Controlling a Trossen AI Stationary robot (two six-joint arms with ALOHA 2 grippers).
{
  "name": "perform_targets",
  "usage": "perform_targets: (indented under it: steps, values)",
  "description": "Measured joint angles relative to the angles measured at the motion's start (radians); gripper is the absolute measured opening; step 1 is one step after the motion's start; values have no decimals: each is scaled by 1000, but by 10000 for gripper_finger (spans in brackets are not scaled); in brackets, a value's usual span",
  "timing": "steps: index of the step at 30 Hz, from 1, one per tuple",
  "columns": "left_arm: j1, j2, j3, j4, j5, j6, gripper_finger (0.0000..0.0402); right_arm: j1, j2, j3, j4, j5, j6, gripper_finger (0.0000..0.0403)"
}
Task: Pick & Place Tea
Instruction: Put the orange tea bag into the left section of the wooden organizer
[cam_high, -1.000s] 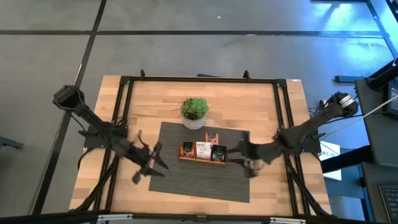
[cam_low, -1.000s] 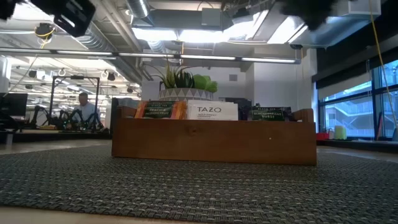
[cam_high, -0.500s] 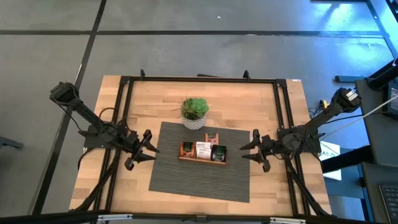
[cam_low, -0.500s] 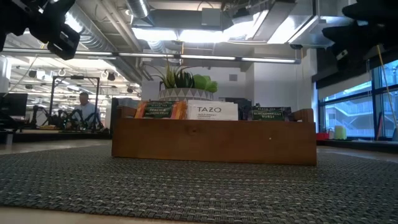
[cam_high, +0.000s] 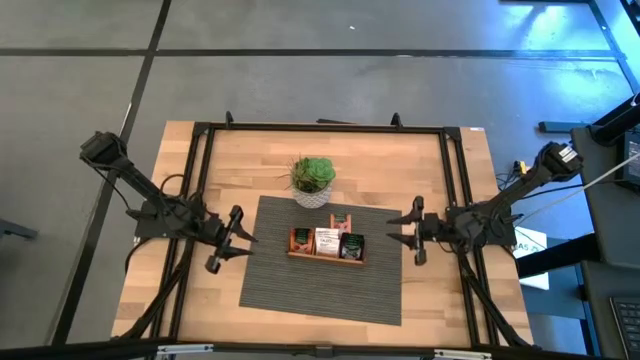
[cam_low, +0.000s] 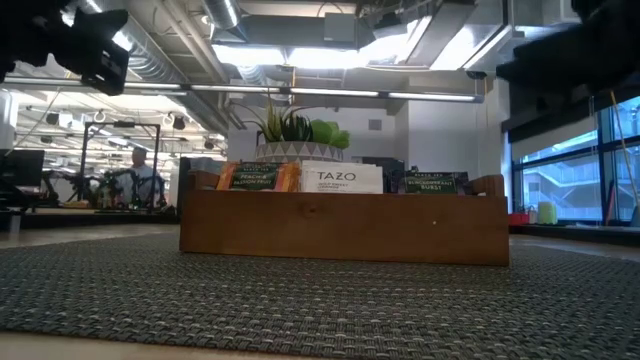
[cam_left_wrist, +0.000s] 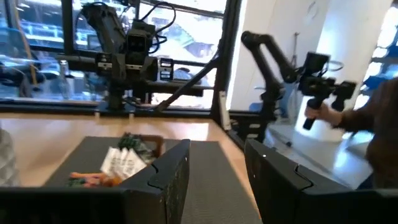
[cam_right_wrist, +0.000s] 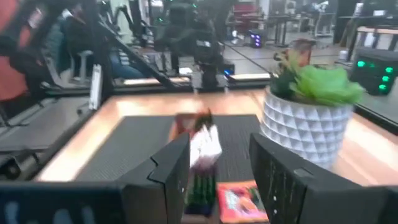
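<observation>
Tea (cam_high: 326, 241) sits in the tray (cam_high: 326, 254) on the mat (cam_high: 320, 285), just near of the plant (cam_high: 313, 181). We see our left gripper (cam_high: 240, 238) left of it, right gripper (cam_high: 396, 232) right of it — both empty, jaws spread, clear of the tray.

A wooden tray (cam_high: 326, 256) with three compartments sits on a dark woven mat (cam_high: 320, 270) in the middle of the light wooden table (cam_high: 420, 165). Tea sachets (cam_high: 326, 240) fill the compartments: orange-red at one end, white in the middle, dark at the other. A potted plant (cam_high: 312, 180) stands just beyond the mat. The left gripper (cam_high: 238, 238) and right gripper (cam_high: 405, 230) hover open, empty, either side of the tray.
</observation>
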Motion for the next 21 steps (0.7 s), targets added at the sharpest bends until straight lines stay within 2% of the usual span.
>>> perform_targets:
  steps: [3,7,11,16,21]
  values:
    - [0,0,0,-28,-7,25,152,-28,-1,-31,-2,-12,3,166]
    - [0,0,0,-63,-20,60,153,-62,-1,-60,1,-18,131,166]
    - [0,0,0,-78,-93,15,150,-72,0,-77,46,-18,228,166]
    - [0,0,0,-72,-205,-5,152,-92,0,-79,214,-18,149,166]
    - [0,0,0,-72,-299,14,150,-115,-1,-79,245,-18,84,166]
